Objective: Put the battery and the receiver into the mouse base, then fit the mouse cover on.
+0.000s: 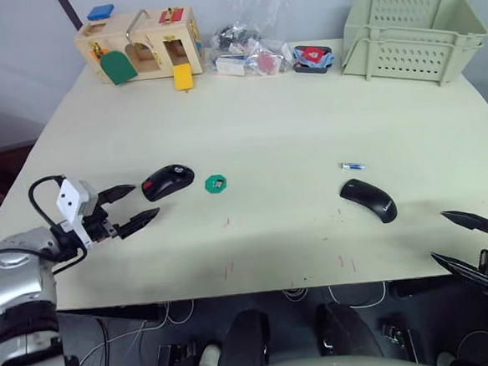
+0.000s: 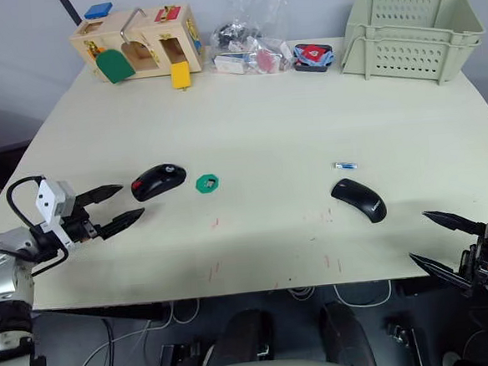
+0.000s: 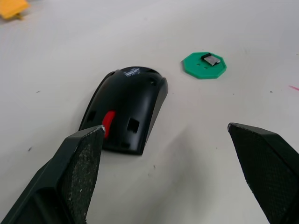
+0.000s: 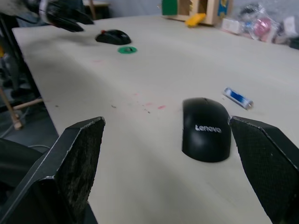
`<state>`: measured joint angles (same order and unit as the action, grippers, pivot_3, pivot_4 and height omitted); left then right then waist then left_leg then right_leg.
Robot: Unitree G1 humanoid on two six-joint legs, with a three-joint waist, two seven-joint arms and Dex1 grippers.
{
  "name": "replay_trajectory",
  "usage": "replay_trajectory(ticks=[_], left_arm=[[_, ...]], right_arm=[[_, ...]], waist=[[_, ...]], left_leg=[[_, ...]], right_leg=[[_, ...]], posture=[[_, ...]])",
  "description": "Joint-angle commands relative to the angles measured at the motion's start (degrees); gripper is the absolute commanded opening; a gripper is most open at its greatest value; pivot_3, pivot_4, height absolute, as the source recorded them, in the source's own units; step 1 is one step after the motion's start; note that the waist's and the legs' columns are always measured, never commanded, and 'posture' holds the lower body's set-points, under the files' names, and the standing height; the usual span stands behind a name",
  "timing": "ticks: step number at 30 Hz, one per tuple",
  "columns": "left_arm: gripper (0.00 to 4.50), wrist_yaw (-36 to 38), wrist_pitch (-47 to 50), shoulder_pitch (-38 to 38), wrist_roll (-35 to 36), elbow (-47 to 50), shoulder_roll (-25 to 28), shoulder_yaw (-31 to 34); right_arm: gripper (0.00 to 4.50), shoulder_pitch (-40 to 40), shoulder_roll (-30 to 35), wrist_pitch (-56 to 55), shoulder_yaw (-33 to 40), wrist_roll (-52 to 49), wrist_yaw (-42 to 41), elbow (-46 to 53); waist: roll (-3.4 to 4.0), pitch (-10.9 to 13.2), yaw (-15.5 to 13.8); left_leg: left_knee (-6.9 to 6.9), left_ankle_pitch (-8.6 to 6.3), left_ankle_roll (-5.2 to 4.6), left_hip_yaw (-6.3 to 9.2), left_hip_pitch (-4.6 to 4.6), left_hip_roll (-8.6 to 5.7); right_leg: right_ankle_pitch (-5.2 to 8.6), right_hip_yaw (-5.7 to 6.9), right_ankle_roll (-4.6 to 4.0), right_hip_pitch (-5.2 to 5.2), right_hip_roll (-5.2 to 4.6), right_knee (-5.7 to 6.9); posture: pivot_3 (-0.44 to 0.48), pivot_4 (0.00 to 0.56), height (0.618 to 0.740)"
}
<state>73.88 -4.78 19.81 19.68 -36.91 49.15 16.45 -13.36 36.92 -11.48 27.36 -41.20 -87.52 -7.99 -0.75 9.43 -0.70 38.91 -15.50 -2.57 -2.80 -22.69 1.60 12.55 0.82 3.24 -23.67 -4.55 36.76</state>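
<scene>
The black mouse base (image 1: 168, 182) with its red patch lies on the table's left side, just ahead of my open left gripper (image 1: 138, 205), whose fingers hold nothing. A green octagonal disc (image 1: 216, 184) right of it carries the small grey receiver (image 3: 211, 59). The white and blue battery (image 1: 353, 166) lies right of centre. Just nearer than it rests the all-black mouse cover (image 1: 368, 199), marked Lenovo in the right wrist view. My right gripper (image 1: 463, 237) hangs open at the table's front right edge, short of the mouse cover (image 4: 206, 129).
Along the far edge stand a wooden latch box (image 1: 138, 41), plastic bags of small parts (image 1: 247, 53), a small dark tray (image 1: 312, 58) and a pale green crate (image 1: 409, 31). A yellow piece (image 1: 183, 77) lies before the box.
</scene>
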Motion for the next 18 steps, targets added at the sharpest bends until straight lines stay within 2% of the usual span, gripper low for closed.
replay_trajectory(ticks=[1, 5, 10, 18], left_arm=[[4.5, 3.5, -3.8, 5.7, -2.4, -6.2, 2.7, -1.8], [4.5, 8.4, -7.1, 12.7, -4.9, -13.6, 3.1, -5.0], [4.5, 10.5, -9.7, 20.7, -8.5, -22.4, 2.6, -8.0], [4.5, 6.4, -13.6, 29.0, -14.8, -32.5, 0.3, -11.2]], right_arm=[[4.43, 1.6, 1.8, -0.5, 3.4, -2.3, -3.0, -2.9], [4.43, 2.9, 3.3, -0.7, 3.9, -2.8, -5.0, -5.9], [4.43, 2.7, 4.7, -0.1, 2.6, -3.8, -5.0, -6.2], [4.43, 3.0, 5.2, 1.2, 2.7, -4.0, -5.0, -4.8]], waist=[[-0.02, 0.0, 0.0], [-0.02, 0.0, -0.1], [-0.03, 0.0, 0.0], [-0.05, 0.0, 0.0]], left_leg=[[0.0, 0.0, 0.0, -0.02, -0.02, -0.01], [0.01, 0.0, 0.0, -0.1, -0.02, -0.07], [0.01, 0.0, 0.0, -0.07, -0.06, -0.08], [0.08, 0.01, 0.0, -0.06, -0.1, -0.09]], right_leg=[[0.0, 0.01, 0.01, 0.0, 0.01, 0.0], [-0.01, 0.0, 0.01, 0.02, -0.01, 0.0], [-0.01, 0.05, 0.02, 0.02, 0.0, 0.02], [-0.02, 0.05, 0.04, 0.02, 0.0, 0.05]], posture=[[0.0, 0.15, 0.74], [0.0, 0.15, 0.74], [0.0, 0.15, 0.74], [0.0, 0.15, 0.74]])
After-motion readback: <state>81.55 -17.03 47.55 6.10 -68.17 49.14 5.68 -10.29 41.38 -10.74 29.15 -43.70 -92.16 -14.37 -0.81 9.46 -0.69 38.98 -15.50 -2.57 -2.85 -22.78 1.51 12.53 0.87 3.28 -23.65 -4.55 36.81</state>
